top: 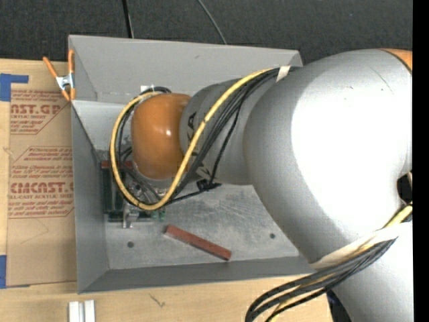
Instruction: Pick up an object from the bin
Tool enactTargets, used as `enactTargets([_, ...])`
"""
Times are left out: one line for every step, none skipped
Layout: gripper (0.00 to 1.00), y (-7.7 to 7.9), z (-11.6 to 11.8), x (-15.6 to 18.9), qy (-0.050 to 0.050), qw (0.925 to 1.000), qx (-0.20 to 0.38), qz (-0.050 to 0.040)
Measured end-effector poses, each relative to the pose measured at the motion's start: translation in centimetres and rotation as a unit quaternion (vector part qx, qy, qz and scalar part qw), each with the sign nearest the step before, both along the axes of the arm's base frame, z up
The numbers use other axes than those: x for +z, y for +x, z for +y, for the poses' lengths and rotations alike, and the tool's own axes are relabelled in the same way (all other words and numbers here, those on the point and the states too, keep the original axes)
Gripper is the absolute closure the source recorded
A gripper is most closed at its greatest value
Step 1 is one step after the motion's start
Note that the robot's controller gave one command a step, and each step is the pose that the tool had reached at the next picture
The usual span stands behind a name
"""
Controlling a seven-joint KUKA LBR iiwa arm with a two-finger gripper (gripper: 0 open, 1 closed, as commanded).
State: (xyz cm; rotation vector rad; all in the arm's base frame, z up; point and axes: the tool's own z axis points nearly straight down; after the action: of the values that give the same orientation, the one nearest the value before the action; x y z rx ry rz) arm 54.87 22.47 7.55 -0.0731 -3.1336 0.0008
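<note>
By the bin's (87, 233) left wall, hanging with claw (129, 215) low, spread or pressed impossible to tell, near a red-brown bar (198, 241).

Cardboard (33, 153): red print "CAST.GP", "CAST ACRYLIC SHEET", partly cut off.

— The bin (90, 247) looks like matt grey metal, its floor scuffed and rubbed whitish in patches.
— And the orange cover (157, 136) on the wrist is glossy and smooth, like plastic.
— The arm's shell (335, 146) is smooth satin silver-grey, and the yellow cable (209, 113) has a slick sheath.
— The reddish-brown strip (198, 241) is matt. Whether it is wood or plastic, I cannot tell.
</note>
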Motion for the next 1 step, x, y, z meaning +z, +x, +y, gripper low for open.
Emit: enactTargets([1.0, 0.0, 0.0, 0.0, 0.0, 1.0, 0.0, 0.0])
